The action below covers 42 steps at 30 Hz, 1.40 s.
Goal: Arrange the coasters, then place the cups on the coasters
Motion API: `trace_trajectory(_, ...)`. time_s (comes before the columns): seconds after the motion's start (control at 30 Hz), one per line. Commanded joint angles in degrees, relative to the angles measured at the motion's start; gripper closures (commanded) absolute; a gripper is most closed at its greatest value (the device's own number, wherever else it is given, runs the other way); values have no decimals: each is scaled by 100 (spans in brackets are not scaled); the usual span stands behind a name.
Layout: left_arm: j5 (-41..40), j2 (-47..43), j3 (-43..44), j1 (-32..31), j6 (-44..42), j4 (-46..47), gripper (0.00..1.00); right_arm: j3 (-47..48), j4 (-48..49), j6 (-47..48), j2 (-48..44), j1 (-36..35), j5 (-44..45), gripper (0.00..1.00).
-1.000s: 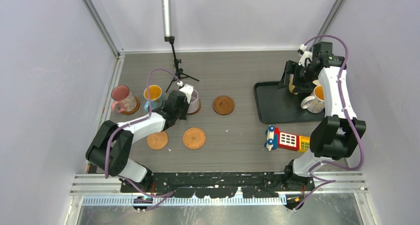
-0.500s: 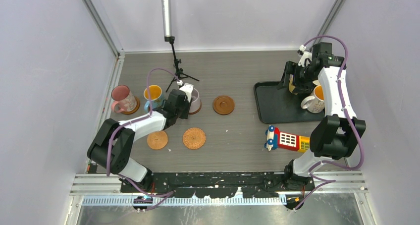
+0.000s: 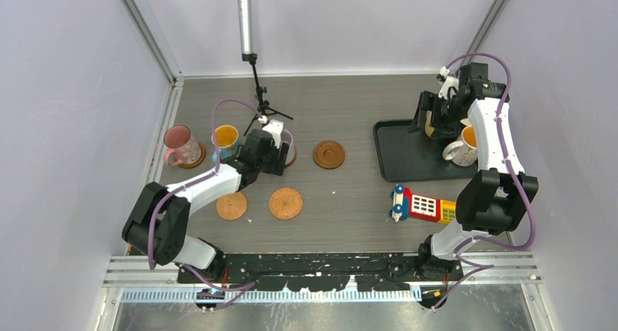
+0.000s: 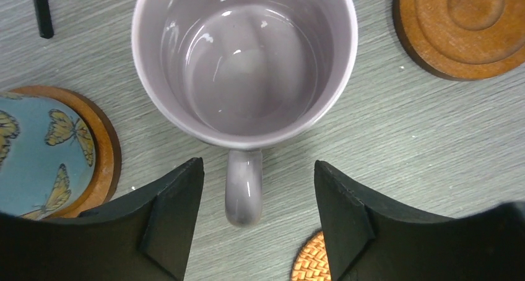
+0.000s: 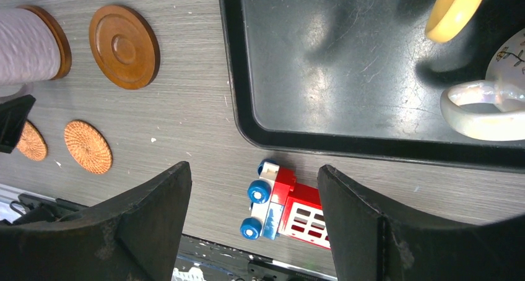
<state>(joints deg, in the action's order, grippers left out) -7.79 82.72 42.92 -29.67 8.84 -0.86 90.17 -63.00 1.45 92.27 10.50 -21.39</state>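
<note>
Both jaws gape wide; we judge the lilac mug (image 4: 244, 58) slick, brittle, best pinched by its handle (image 4: 243, 191)

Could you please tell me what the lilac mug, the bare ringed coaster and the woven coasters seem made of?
Lilac mug: likely glazed ceramic; glossy highlights inside.
Bare ringed coaster: probably turned wood, satin; grain and concentric steps show.
Woven coasters: perhaps rattan or similar fibre, matte; basket-weave texture.
</note>
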Motion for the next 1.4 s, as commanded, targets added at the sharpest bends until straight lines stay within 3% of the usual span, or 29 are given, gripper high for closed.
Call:
trace_trajectory(0.0,1,-515,453,-37,-25,-457,29,305,-343,345,-104,-9,214,21)
trace_trajectory(0.17,-39,-969,769,-38,-194,-1114,17,255,-606,539,-437,164,486,21)
trace_trajectory(0.4,40,-1275,1231,-96,-293,-1606,8,-109,-841,665,-594,1070,766,22)
trace_trajectory(0.63,26,-1190,1590,-254,-334,-1664,1,-610,-230,-113,-474,1121,1861,26)
trace_trajectory(0.8,-92,-1218,1664,-258,-330,-1644,0,-584,211,-937,-103,1121,2524,27)
trace_trajectory(1.03,-273,-1267,1619,-258,-301,-1652,0,-674,969,-1474,235,1121,2780,27)
trace_trajectory(1.37,-707,-1123,1697,-258,-242,-1701,0,-196,1009,-2181,957,969,3120,27)
